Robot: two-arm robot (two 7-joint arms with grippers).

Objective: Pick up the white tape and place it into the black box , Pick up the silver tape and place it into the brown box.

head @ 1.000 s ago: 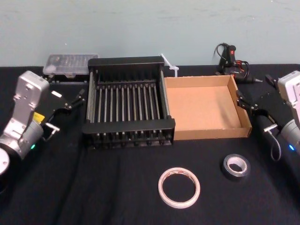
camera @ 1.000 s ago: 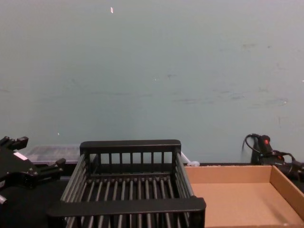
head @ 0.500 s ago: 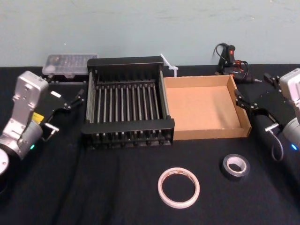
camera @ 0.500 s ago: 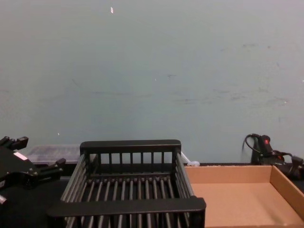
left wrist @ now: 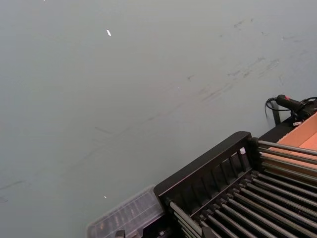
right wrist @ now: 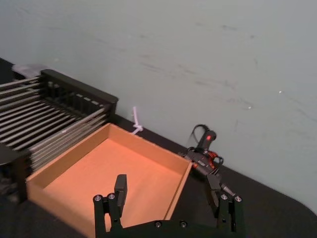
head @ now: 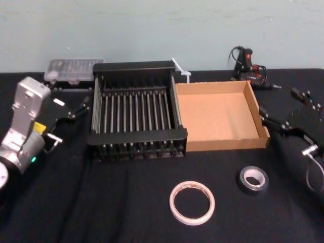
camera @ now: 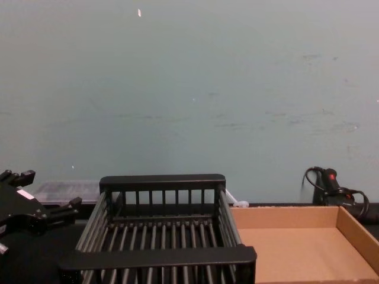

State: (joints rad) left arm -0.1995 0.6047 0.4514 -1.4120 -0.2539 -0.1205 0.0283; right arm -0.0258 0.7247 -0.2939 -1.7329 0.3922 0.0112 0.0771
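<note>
Right gripper (head: pixel 279 104), head view: jaws spread wide, empty, at 3 o'clock of the shallow tan cardboard brown box (head: pixel 217 116). The small dull-grey silver tape (head: pixel 253 189) lay at its 5 o'clock, and the wide labelled white tape (head: pixel 173 205) at 5 o'clock of the slatted plastic black box (head: pixel 136 136). Risk: swinging inward could clip the cardboard wall.
Right wrist view: fingers (right wrist: pixel 120 186) aimed across the box.
Chest view: left gripper (camera: pixel 47 189) at the crate's 9 o'clock, parted, empty.

Count's easy: two rolls, one white tape (head: pixel 192 202) and one silver tape (head: pixel 253 179), two boxes, one black box (head: pixel 136 135) and one brown box (head: pixel 228 143), plus one clear case (head: pixel 71 68).
</note>
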